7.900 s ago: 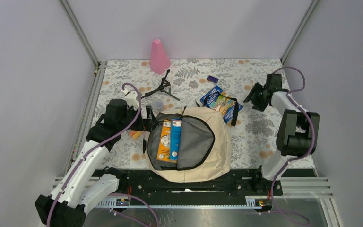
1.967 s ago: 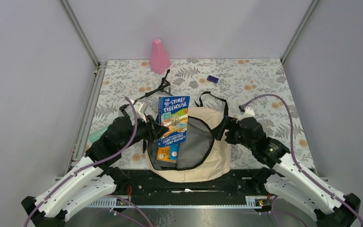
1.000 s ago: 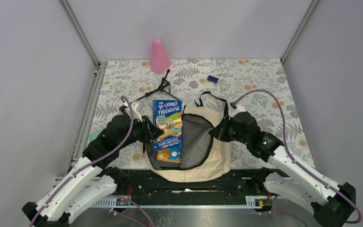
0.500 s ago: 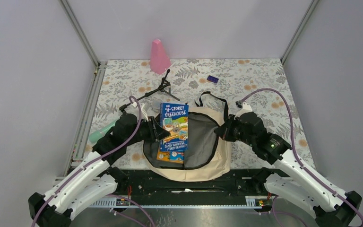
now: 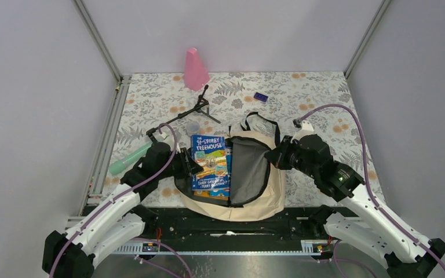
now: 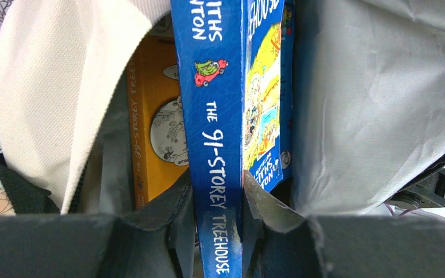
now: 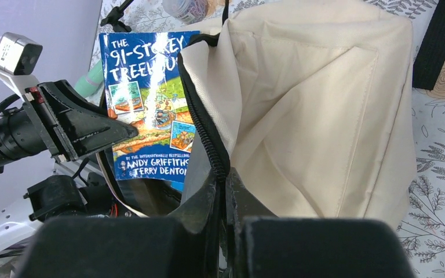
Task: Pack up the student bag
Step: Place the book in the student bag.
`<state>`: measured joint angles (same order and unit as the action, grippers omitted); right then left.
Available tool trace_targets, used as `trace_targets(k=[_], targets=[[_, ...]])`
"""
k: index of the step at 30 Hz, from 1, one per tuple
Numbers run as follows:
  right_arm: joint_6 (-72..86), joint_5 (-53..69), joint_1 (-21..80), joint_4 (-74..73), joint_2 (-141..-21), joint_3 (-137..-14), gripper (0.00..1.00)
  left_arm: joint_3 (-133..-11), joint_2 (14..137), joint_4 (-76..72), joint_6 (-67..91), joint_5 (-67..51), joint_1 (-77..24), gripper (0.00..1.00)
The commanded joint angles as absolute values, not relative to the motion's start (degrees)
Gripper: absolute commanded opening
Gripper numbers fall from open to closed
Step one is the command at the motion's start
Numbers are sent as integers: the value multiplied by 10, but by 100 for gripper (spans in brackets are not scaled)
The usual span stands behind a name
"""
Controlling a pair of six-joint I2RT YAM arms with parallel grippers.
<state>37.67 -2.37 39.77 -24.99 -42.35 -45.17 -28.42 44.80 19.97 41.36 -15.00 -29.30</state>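
At lower centre lies the student bag (image 5: 273, 188). Our left gripper (image 6: 218, 188) clamps the blue book (image 6: 214, 104) and our right gripper (image 7: 222, 176) pinches the flap (image 7: 301, 92) open. We should slide the book in flat, with the flap lifted.

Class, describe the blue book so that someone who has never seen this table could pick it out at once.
Find the big cream student bag, lying open. In its mouth is the blue book, pinched at the spine by the left tool. Its cover reads 91-Storey Treehouse.
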Motion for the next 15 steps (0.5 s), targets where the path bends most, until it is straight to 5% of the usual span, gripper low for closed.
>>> trace_targets(k=[1,15], targets=[[363,-41,401,-225,-426,-492,0,-257,461,112,425,-182,-289,0],[375,-15,401,-191,-445,-500,0,-245,589,-62,497,-199,-358,0]])
